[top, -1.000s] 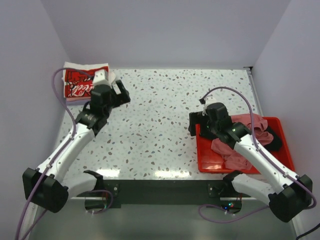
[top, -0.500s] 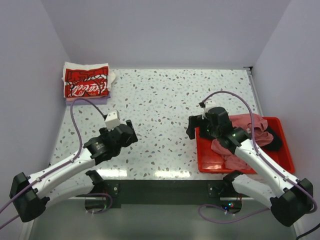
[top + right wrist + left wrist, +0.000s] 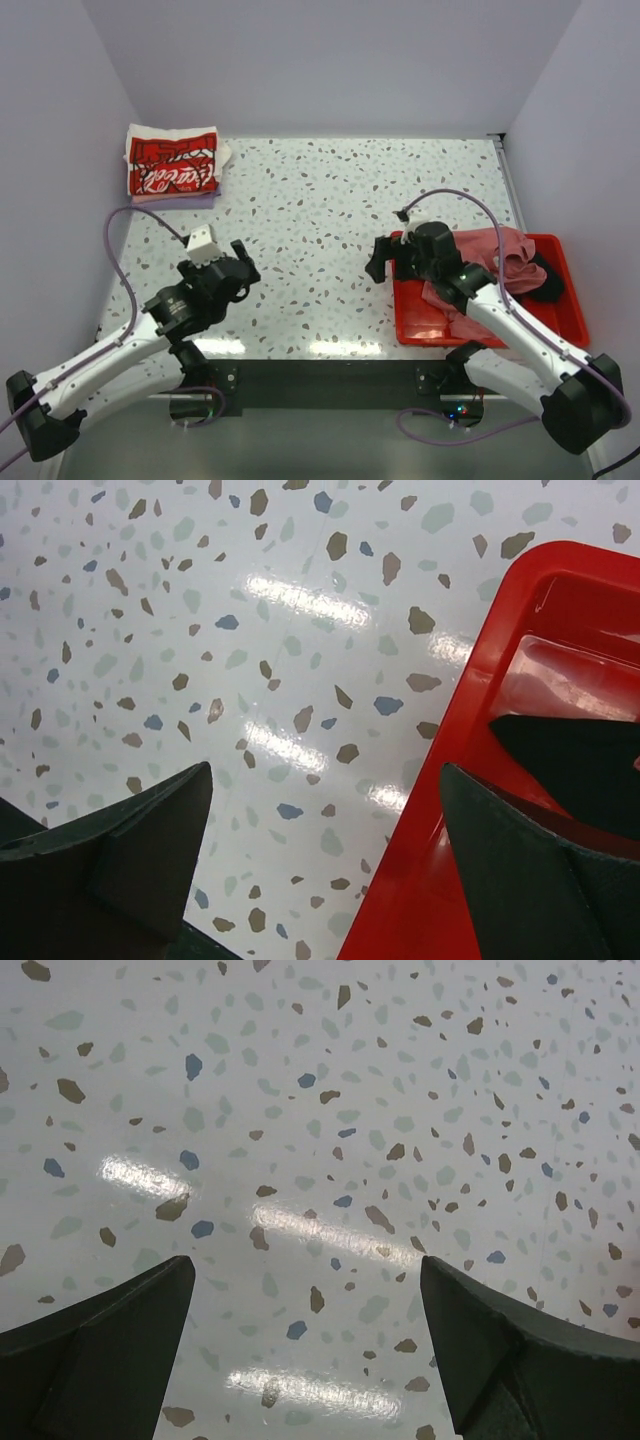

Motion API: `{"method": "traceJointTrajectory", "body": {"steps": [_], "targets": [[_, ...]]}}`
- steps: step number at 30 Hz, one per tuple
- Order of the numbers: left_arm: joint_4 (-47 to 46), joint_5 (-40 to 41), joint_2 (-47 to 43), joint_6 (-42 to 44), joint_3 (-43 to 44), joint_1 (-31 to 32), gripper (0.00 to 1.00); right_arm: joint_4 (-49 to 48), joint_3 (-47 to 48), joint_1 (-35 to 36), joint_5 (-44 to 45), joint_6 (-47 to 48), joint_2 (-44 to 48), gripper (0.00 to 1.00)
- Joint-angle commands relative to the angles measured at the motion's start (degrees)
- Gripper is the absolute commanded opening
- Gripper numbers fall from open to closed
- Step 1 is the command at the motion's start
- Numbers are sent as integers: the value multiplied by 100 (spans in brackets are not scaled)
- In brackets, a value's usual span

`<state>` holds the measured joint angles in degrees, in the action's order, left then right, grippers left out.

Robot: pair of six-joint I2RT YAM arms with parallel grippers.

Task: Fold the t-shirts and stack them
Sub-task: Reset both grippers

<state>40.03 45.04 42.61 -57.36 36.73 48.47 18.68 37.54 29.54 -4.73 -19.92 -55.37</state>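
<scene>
At the red tray's [image 3: 420, 325] left rim, your right fingers [image 3: 120, 850] hover apart, poised for the pink t-shirt [image 3: 500, 250]; left fingers [image 3: 100, 1350], also apart, wait over the desk [image 3: 320, 1110].

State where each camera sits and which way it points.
Top external: above and behind the bases, looking down on the table, the left arm, the right arm, the folded t-shirts and the red tray.
Left wrist: on the left gripper, facing down at the table; both open fingers show.
Right wrist: on the right gripper, facing table and the tray's corner; both fingers show.
Shared: the tray appears in top and right wrist views.
</scene>
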Motion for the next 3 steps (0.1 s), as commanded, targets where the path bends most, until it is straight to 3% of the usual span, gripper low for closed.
{"method": "traceJointTrajectory", "body": {"steps": [1, 3], "targets": [[5, 453, -331, 111, -17, 31, 100, -488, -36, -27, -133, -152, 88, 99], [-222, 401, -516, 242, -69, 22, 100, -584, -45, -18, -230, -196, 44, 99]]}}
